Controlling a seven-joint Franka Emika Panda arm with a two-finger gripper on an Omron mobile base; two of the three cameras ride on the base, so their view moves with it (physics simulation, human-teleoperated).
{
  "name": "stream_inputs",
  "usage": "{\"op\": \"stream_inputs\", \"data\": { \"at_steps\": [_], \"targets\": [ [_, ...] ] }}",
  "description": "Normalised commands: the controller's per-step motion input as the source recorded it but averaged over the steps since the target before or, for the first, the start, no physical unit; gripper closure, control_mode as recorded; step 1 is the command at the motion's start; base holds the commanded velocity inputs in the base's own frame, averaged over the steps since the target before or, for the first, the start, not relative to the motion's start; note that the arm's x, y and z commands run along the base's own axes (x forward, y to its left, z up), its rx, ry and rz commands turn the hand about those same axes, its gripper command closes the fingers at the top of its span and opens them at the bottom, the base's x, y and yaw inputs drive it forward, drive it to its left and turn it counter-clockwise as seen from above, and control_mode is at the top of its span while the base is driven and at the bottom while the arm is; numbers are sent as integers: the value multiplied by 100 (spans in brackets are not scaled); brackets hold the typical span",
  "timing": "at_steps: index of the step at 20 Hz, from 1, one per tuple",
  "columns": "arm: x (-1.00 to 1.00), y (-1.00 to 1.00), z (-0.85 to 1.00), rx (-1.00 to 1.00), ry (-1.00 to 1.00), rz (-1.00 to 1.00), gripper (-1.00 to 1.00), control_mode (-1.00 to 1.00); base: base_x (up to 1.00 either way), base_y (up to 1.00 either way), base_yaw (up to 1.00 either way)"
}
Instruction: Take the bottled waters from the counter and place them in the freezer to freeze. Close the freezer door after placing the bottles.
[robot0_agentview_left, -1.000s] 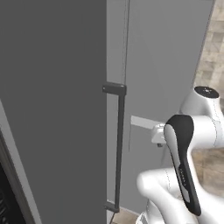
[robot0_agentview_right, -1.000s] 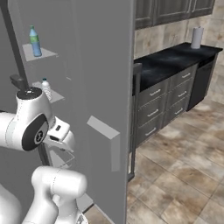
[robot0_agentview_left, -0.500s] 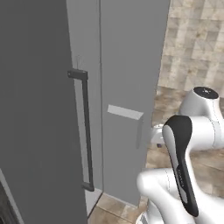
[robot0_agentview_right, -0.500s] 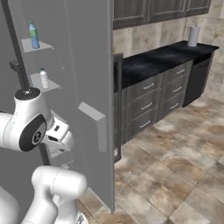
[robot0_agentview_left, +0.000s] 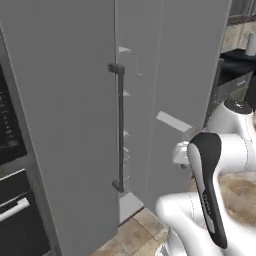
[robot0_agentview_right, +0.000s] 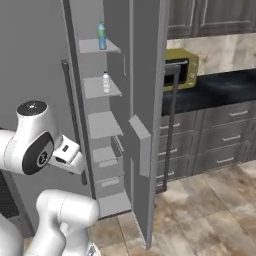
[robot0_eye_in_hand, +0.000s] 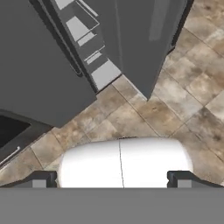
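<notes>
Bottled waters stand on upper freezer shelves, green-capped bottle (robot0_agentview_right: 101, 36) above white-capped bottle (robot0_agentview_right: 106, 82). Freezer door (robot0_agentview_right: 145, 115) still stands open. Gripper (robot0_eye_in_hand: 113, 181) jaws stand wide, holding nothing. Closing is still to be done.

Glossy white rounded arm (robot0_agentview_left: 227, 150), black curved strip along one link, dark grey joint cap

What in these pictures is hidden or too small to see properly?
- Bottles on freezer shelves: right base view, too small to read labels.
- Freezer door: right base view, at an angle; its outer face is hidden.
- Hand: hand view, fingertips cut by the bottom edge; grip unclear.
</notes>
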Motion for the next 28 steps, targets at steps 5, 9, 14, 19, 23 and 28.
{"op": "stream_inputs", "data": {
  "at_steps": [5,9,14,19,23,28],
  "targets": [
    [0,0,0,0,0,0,-100,100,2,-46,83],
    [0,0,0,0,0,0,-100,100,0,-39,64],
    [0,0,0,0,0,0,-100,100,-27,-22,40],
    [0,0,0,0,0,0,-100,100,-50,-33,13],
    [0,0,0,0,0,0,-100,100,-63,-29,-1],
    [0,0,0,0,0,0,-100,100,-51,-32,-1]
  ]
}}
